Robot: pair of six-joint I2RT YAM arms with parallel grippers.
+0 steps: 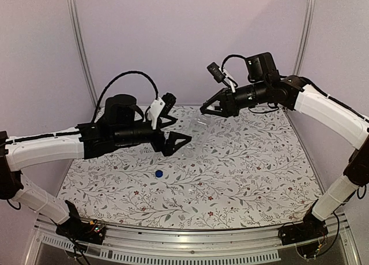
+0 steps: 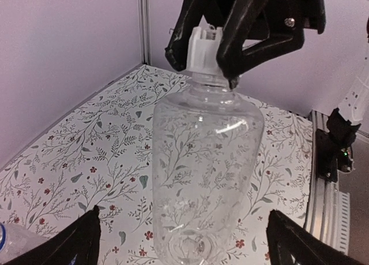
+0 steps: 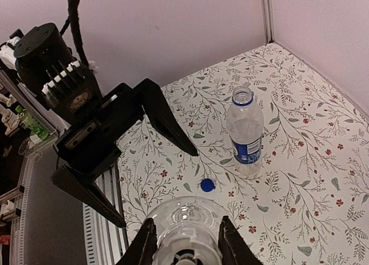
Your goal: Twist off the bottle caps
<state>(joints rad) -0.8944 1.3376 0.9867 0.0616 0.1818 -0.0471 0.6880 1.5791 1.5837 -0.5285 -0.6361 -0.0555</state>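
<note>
My right gripper (image 2: 202, 66) is shut on the white cap (image 2: 203, 48) of the plain clear bottle (image 2: 204, 161) and holds the bottle in the air above the table. My left gripper (image 2: 190, 242) is wide open and nearing the bottle, its fingertips still short of it. In the right wrist view the right gripper's fingers (image 3: 144, 245) clamp the cap (image 3: 187, 250) from both sides. The Pepsi bottle (image 3: 245, 132) stands upright on the table with its neck open. A blue cap (image 3: 207, 185) lies loose on the cloth near it, and shows in the top view as well (image 1: 158, 174).
A floral cloth (image 1: 242, 172) covers the table. Purple walls close it in at the back and sides, with metal posts (image 1: 78, 40) in the corners. An aluminium rail (image 1: 190, 236) runs along the near edge by the arm bases.
</note>
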